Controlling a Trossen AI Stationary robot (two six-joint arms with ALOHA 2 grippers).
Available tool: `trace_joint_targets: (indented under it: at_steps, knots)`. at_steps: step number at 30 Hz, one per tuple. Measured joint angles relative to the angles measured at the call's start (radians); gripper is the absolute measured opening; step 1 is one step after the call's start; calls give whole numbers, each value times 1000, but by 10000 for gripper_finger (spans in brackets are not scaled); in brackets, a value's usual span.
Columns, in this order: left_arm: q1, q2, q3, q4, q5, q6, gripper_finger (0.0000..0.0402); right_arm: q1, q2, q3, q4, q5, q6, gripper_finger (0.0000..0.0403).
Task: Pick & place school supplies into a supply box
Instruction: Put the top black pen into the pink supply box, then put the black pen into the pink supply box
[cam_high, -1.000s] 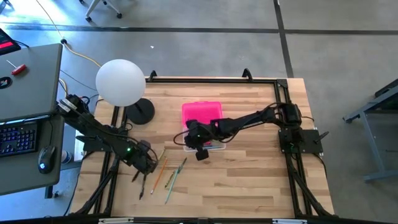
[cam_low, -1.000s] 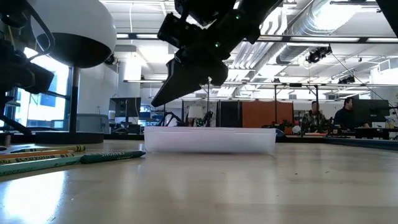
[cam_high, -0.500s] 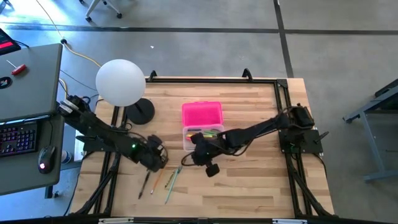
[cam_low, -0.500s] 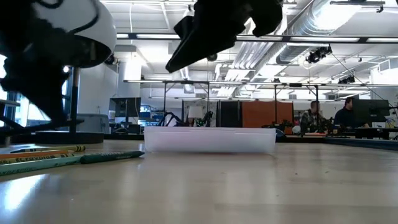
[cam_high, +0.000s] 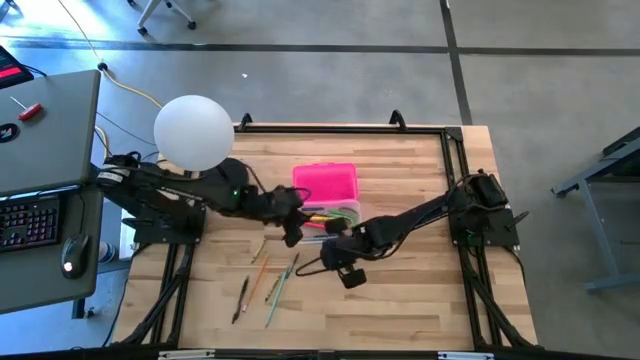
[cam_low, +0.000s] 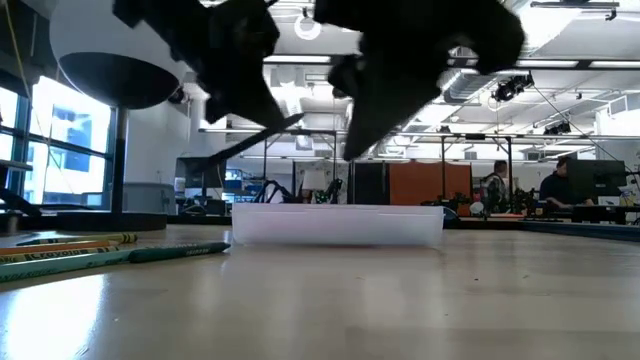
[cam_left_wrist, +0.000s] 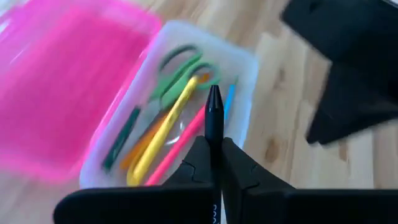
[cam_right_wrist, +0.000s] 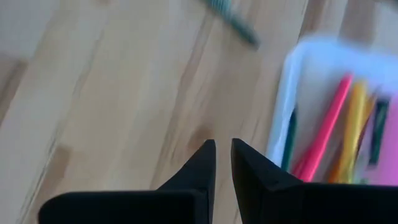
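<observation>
Left wrist view: left tool (cam_left_wrist: 213, 163) is pinching a dark pen (cam_left_wrist: 214, 118) over the open supply box (cam_left_wrist: 245, 68), already holding green-handled scissors (cam_left_wrist: 180, 71), yellow and pink pens. Risk: pen is pointing toward the far wall, so a release here could be bouncing it off the rim onto the surface (cam_high: 420, 300). Right tool (cam_high: 340, 262) is hovering just beside the box, fingers nearly closed and empty, crowding the left arm's path. Loose pencils (cam_high: 270, 285) and a white lamp (cam_high: 195, 132) are sitting nearby.
</observation>
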Motion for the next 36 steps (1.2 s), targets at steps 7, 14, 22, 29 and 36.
trace_joint_targets:
  at_steps: [7,14,22,29,36]
  knots:
    - [107,125,11,177,120,164,40,71,0,0,-150,-99,152,30]
    - [128,257,112,188,129,262,41,120,0,1,-148,-102,150,30]
    - [129,311,178,121,150,288,92,117,0,1,-150,-94,153,30]
    - [129,292,179,37,182,274,163,123,0,1,-156,-95,153,30]
    - [129,165,179,-111,233,234,167,123,0,1,-157,-85,153,30]
